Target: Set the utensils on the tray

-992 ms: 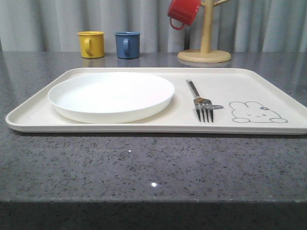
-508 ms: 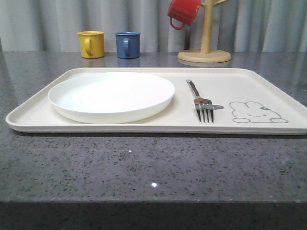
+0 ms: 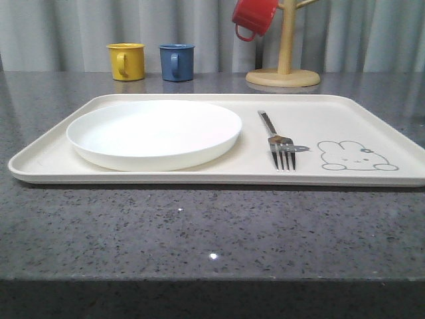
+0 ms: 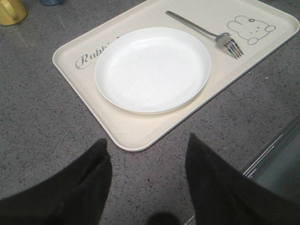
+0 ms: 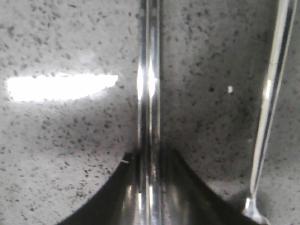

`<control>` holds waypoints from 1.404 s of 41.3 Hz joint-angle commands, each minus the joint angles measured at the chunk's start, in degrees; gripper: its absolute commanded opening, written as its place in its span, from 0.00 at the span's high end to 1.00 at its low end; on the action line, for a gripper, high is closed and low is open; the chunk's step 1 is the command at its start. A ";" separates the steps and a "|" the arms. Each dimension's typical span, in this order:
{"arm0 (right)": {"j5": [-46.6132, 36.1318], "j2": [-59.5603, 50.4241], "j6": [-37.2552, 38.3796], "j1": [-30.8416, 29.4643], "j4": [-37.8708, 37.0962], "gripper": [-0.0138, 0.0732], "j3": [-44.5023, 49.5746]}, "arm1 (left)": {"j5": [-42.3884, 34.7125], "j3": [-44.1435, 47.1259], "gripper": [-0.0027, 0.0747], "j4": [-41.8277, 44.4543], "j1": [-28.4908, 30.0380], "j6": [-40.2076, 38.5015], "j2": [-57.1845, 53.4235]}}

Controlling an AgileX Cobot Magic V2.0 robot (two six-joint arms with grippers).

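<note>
The cream tray (image 3: pixel 332 113) lies across the dark speckled table. On it, the round white plate (image 3: pixel 154 133) sits on the left and the steel fork (image 3: pixel 279 143) lies to its right, tines toward me, beside the rabbit drawing. My left gripper (image 4: pixel 146 140) hovers open and empty just off a near corner of the tray (image 4: pixel 140 133), looking over the plate (image 4: pixel 152 69) and the fork (image 4: pixel 206 33). My right gripper (image 5: pixel 149 157) is closing on the slim steel chopstick pair (image 5: pixel 148 70) lying on the table. The spoon's handle (image 5: pixel 272 93) lies close beside them.
A yellow mug (image 3: pixel 126 61) and a blue mug (image 3: pixel 176 62) stand behind the tray. A red mug (image 3: pixel 254 16) hangs on a wooden mug tree (image 3: pixel 284 66) at the back right. The table's edge (image 4: pixel 267 154) runs close to my left gripper.
</note>
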 commanded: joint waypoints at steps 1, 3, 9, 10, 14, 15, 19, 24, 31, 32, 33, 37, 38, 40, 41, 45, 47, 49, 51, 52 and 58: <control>0.87 -1.36 -0.73 -0.35 -0.16 0.73 -1.15 | -4.18 -1.30 0.51 -0.45 -0.47 -0.62 0.06; 1.36 -1.36 -0.73 -0.35 -0.16 0.76 -1.23 | -4.18 -1.30 0.51 -0.45 -0.47 -0.62 0.06; 3.76 -1.62 -0.73 -0.28 2.02 0.77 -2.44 | -4.18 -1.30 0.51 -0.45 -0.47 -0.62 0.06; 4.17 -1.78 -0.73 -0.19 2.79 0.77 -2.79 | -4.18 -1.30 0.51 -0.45 -0.47 -0.62 0.06; 5.46 -2.89 -0.73 1.55 6.06 0.77 -4.58 | -4.18 -1.30 0.51 -0.45 -0.47 -0.62 0.06; 5.50 -3.34 -0.73 2.24 6.65 0.77 -4.98 | -4.18 -1.30 0.51 -0.45 -0.47 -0.62 0.06; 6.34 -4.03 -0.73 6.23 8.53 0.77 -6.77 | -4.18 -1.30 0.51 -0.45 -0.47 -0.62 0.06; 4.82 -3.92 0.13 11.31 10.59 0.77 -8.57 | -4.18 -1.30 0.51 -0.45 -0.47 -0.62 0.06; -0.05 -2.32 4.53 15.73 13.95 0.77 -8.81 | -4.18 -1.30 0.51 -0.45 -0.47 -0.62 0.06; -0.83 -1.94 5.17 16.02 14.67 0.77 -8.81 | -4.18 -1.30 0.51 -0.45 -0.47 -0.62 0.06; -1.21 -1.48 5.60 16.17 14.99 0.77 -8.81 | -4.18 -1.30 0.51 -0.45 -0.47 -0.62 0.06; -2.91 0.65 6.25 16.32 17.64 0.77 -8.81 | -4.18 -1.30 0.51 -0.45 -0.47 -0.62 0.06; -3.11 1.08 6.25 16.32 18.28 0.77 -8.81 | -4.18 -1.30 0.51 -0.45 -0.47 -0.62 0.06; -3.84 1.92 6.25 16.32 19.62 0.77 -8.81 | -4.18 -1.30 0.51 -0.45 -0.47 -0.62 0.06; -3.99 2.23 6.25 16.38 20.20 0.77 -8.81 | -4.18 -1.30 0.51 -0.45 -0.47 -0.62 0.06; -3.83 3.51 6.25 16.39 21.59 0.77 -8.81 | -4.18 -1.30 0.51 -0.45 -0.47 -0.62 0.06; -3.54 4.08 6.25 16.39 22.06 0.77 -8.81 | -4.18 -1.30 0.51 -0.45 -0.47 -0.62 0.06; -3.41 4.55 6.25 16.39 22.67 0.77 -8.81 | -4.18 -1.30 0.51 -0.45 -0.47 -0.62 0.06; -3.34 4.68 6.25 16.39 23.35 0.77 -8.81 | -4.18 -1.30 0.51 -0.45 -0.47 -0.62 0.06; -3.29 4.73 6.25 16.39 23.65 0.76 -8.81 | -4.18 -1.30 0.51 -0.45 -0.47 -0.62 0.06; -2.94 4.67 6.25 16.39 23.89 0.69 -8.81 | -4.18 -1.30 0.51 -0.45 -0.47 -0.62 0.06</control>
